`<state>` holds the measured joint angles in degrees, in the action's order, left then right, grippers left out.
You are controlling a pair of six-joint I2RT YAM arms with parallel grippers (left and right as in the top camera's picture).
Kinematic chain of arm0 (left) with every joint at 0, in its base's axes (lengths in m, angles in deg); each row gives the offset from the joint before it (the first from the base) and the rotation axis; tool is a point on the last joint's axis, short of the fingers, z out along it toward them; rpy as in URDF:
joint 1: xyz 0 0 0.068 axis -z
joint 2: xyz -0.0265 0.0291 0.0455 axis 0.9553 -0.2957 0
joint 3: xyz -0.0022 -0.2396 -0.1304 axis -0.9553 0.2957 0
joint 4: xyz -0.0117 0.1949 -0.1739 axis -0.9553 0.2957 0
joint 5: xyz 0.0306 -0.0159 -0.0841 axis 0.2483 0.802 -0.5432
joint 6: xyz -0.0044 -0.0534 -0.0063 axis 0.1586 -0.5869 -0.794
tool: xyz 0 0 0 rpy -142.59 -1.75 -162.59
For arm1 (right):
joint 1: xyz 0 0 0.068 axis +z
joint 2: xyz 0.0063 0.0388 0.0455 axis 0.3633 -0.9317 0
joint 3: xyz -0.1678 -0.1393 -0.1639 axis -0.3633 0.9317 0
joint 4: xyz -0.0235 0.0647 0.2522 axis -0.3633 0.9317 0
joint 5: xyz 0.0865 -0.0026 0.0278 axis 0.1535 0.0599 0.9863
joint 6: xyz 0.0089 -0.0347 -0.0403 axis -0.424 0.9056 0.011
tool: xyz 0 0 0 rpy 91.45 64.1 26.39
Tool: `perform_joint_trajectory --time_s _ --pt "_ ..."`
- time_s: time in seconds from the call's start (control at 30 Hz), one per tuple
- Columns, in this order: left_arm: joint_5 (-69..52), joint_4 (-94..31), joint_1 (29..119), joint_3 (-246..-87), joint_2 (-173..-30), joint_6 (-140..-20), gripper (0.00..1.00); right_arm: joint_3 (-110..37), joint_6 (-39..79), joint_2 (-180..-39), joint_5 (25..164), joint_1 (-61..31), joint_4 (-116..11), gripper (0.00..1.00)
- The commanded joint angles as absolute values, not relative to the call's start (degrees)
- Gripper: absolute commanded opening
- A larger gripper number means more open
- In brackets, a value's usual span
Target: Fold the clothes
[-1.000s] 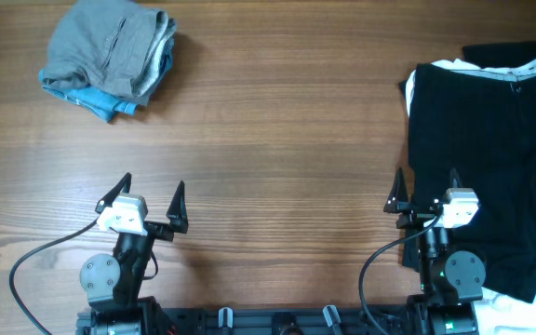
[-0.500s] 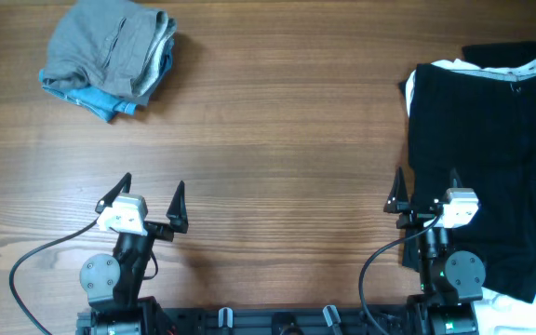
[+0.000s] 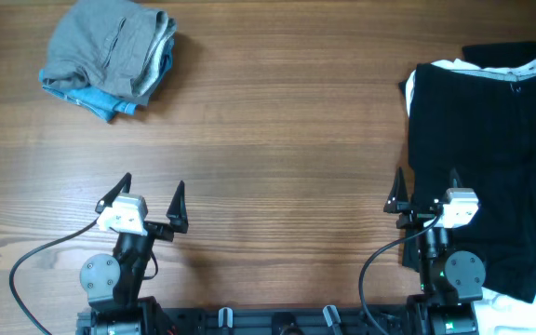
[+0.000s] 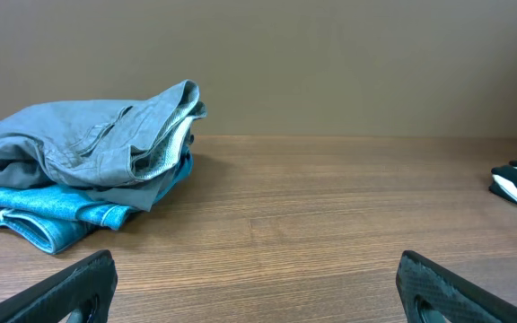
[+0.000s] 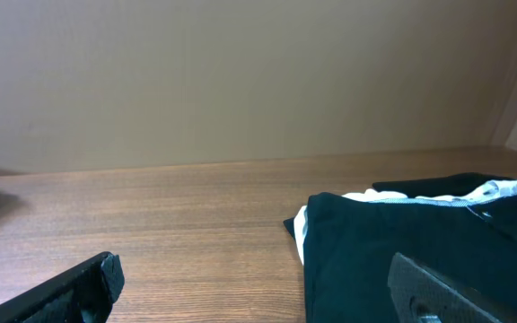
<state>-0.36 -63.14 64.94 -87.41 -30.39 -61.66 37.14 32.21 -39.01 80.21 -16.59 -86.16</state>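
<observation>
Nothing is gripped yet, so we judge the fold is only about to begin. The left fingers [image 3: 178,205] at 9 o'clock and the right fingers [image 3: 398,197] at 3 o'clock both stand spread wide, the left over the bare desk [image 3: 277,140] and the right partly over the black cloth. The black garment [image 3: 491,158] lies flat at 3 o'clock. Its left edge is just under the right fingers, and its far side runs out of the overhead view. To do this step well, we would send the right fingers low along the wood to that near edge and pinch only the black cloth. Then we would draw it toward the middle of the desk, where both arms can reach it. The left fingers could take a second corner so the cloth slides flat rather than bunching. The white fabric [image 3: 529,67] peeks out at the garment's 12 o'clock edge and again near 5 o'clock. It could come along if we bite too deep, and we cannot tell whether it is lining or a separate piece. By our count there is one black garment and two patches of white. At 10 o'clock sits one pile, well apart from both arms. It holds one grey piece [image 4: 97,135] on top of one blue denim piece [image 4: 43,213].
</observation>
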Motion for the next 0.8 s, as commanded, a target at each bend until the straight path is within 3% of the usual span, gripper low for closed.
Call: perform_joint_trajectory --time_s 0.0,0.2,0.3,0.43,0.6,0.77 --pt "0.0 -62.9 65.2 -87.3 -30.0 -62.2 1.0 37.2 32.8 -38.8 80.7 -16.7 -86.3 1.0" --pt "1.7 -63.7 65.2 -87.3 -30.0 -62.3 1.0 37.2 28.9 -38.8 82.0 -16.7 -86.5 1.0" --pt "-0.8 -62.9 65.2 -87.9 -30.0 -62.5 1.0 36.0 29.3 -38.9 94.2 -16.7 -86.2 1.0" --pt "-2.4 -50.5 65.2 -103.0 -37.5 -64.0 1.0 19.5 32.3 -45.7 95.0 -16.7 -77.3 1.0" --pt "-2.4 -28.5 65.2 -131.4 -67.2 -63.9 1.0 -7.7 25.9 -73.9 93.5 -16.7 -53.4 1.0" --pt "-2.2 -12.6 65.2 -157.2 -93.5 -63.9 1.0 -37.3 31.4 -107.0 94.3 -17.7 -35.7 0.99"
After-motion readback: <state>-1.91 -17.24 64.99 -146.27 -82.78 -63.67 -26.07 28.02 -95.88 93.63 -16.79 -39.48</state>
